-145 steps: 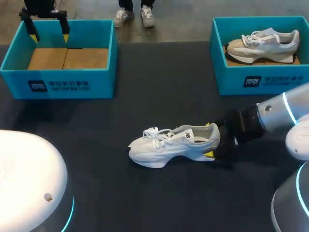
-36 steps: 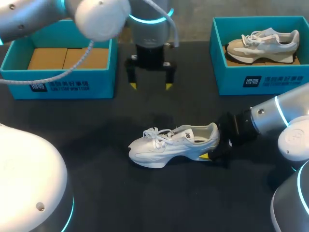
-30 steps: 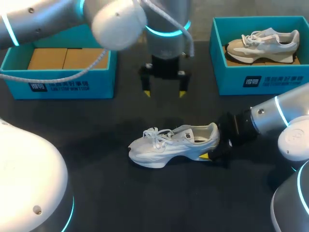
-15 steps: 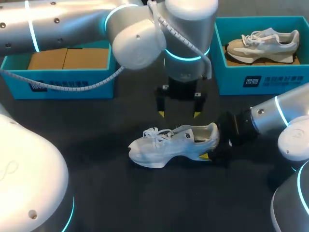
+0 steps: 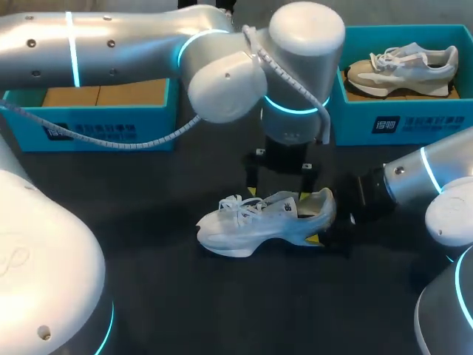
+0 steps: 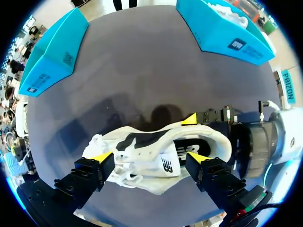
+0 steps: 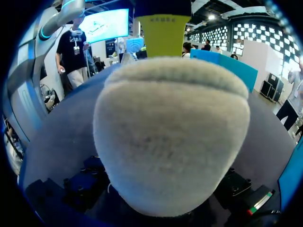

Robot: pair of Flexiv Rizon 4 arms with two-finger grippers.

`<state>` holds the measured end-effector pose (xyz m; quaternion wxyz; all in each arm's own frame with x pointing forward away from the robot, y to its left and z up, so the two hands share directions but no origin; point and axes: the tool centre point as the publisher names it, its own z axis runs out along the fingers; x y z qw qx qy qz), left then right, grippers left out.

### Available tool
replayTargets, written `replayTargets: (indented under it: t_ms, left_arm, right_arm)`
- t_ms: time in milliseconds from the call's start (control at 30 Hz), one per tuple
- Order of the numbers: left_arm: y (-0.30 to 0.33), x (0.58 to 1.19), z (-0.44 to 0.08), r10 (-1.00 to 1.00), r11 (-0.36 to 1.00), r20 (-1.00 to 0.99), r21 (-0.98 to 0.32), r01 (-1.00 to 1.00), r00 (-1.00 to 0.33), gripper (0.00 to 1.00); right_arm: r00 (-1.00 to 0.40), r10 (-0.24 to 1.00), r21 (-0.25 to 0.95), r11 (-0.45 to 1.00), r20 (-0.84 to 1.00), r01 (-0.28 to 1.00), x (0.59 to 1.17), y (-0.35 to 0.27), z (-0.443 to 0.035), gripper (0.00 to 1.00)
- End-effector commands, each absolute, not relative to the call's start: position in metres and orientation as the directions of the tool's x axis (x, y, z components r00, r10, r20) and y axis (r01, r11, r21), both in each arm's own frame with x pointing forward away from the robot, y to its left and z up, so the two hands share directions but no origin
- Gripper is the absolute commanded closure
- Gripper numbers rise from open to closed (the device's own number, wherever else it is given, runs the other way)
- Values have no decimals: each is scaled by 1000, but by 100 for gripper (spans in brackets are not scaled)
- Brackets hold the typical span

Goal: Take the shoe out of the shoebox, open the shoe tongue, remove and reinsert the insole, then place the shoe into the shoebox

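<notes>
A white shoe [image 5: 251, 225] stands upright mid-table, toe to the left. My right gripper [image 5: 319, 216] is shut on its heel, one yellow fingertip [image 5: 314, 238] at the near side and one fingertip [image 6: 189, 119] at the far side. In the right wrist view the grey heel [image 7: 170, 132] fills the picture under a yellow finger [image 7: 163, 28]. My left gripper [image 5: 277, 194] hangs open just above the shoe's collar. In the left wrist view the left gripper [image 6: 150, 158] straddles the shoe [image 6: 151, 151], one tip over the laces and one over the heel opening, without touching it.
A teal shoebox [image 5: 96, 122] with brown cardboard inside stands at the back left. A second teal shoebox [image 5: 399, 118] at the back right holds a grey-and-white shoe [image 5: 403, 66]. My left arm's thick links [image 5: 222, 66] span the table's back middle.
My left arm has swung from the back of the table forward and down until its open gripper is right over the shoe. The right gripper and the shoe have stayed put.
</notes>
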<state>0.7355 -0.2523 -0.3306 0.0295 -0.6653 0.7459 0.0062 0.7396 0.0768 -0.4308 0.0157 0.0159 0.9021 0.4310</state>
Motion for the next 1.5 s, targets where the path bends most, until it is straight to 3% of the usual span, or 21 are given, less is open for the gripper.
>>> replayTargets:
  t_ms: [33, 767, 1500]
  left_arm:
    - [-263, 737, -340, -989, 130, -77, -15, -991, -128, 0]
    - [-258, 735, -370, -969, 173, -174, 41, -984, -178, 0]
    - [-208, 737, -349, -980, 10, -201, -13, -1000, -7, 0]
  right_arm:
    - [-999, 42, 776, 631, -14, 15, 740, 81, -439, 100]
    - [-999, 42, 776, 631, -14, 15, 740, 81, -439, 100]
    - [-999, 42, 776, 631, -14, 15, 740, 81, -439, 100]
